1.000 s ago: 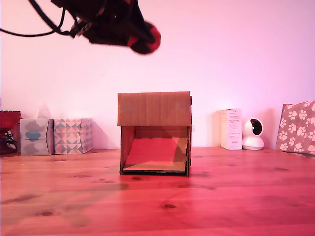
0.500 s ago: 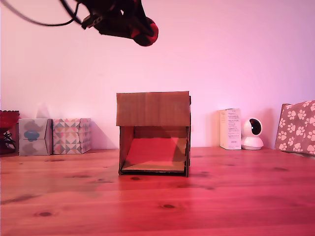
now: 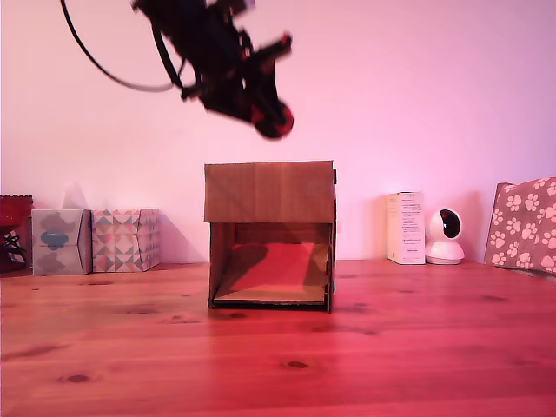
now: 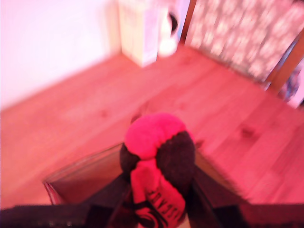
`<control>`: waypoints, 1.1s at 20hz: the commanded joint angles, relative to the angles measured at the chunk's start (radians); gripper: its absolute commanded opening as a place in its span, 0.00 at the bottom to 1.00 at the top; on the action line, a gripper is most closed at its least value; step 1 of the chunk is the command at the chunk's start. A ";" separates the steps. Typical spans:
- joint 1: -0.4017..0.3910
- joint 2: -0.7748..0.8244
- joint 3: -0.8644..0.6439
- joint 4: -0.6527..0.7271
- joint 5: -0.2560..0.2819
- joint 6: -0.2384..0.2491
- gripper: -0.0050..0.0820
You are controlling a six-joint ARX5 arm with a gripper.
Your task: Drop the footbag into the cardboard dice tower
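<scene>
The footbag (image 3: 273, 120) is sitting in the tool (image 3: 265, 113), its red and black panels bulging out between the closed fingers (image 4: 209, 190); the tool is gripping it firmly, not letting go. Bag and tool are hanging in the air just above the top of the cardboard dice tower (image 3: 270, 233), toward the exterior view's right half of the box top, with a clear gap between bag and cardboard. In the wrist view the footbag (image 4: 156, 147) is hovering over the tower's open top, whose rim (image 4: 80, 168) is showing below and around it.

Progress, as judged: pickup and carry are done; alignment over the opening looks close. Release is not yet done, and the ramp inside the lower front opening is lying bare.

Outward: the tower is standing mid-desk (image 3: 391, 347). At the far left, two patterned tissue boxes (image 3: 126, 240); at the far right, a white carton (image 3: 407, 228), a small white camera (image 3: 446, 237), and a paw-print box (image 3: 524, 226).
</scene>
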 commanded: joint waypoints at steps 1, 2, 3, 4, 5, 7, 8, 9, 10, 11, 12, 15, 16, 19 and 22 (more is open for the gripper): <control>0.007 0.019 0.013 -0.001 0.002 0.006 0.29; 0.009 0.023 0.013 -0.002 0.001 0.006 0.30; 0.009 0.023 0.013 -0.001 0.002 0.013 0.38; 0.009 0.023 0.013 0.004 0.002 0.018 0.53; 0.009 0.023 0.014 0.008 0.002 0.032 0.74; 0.008 0.023 0.025 -0.007 0.001 0.039 0.89; 0.008 0.023 0.029 -0.014 0.001 0.039 0.88; 0.008 0.022 0.039 -0.034 0.001 0.043 0.85; 0.007 0.021 0.052 -0.068 0.002 0.044 0.78; 0.006 0.014 0.061 -0.100 0.002 0.050 0.65; 0.006 0.007 0.062 -0.128 0.002 0.050 0.49; 0.006 -0.018 0.062 -0.227 0.057 0.050 0.02; 0.006 -0.024 0.061 -0.245 0.076 0.050 0.04; 0.006 -0.053 0.034 -0.235 0.103 0.050 0.04; 0.007 -0.129 -0.090 -0.153 0.102 0.050 0.04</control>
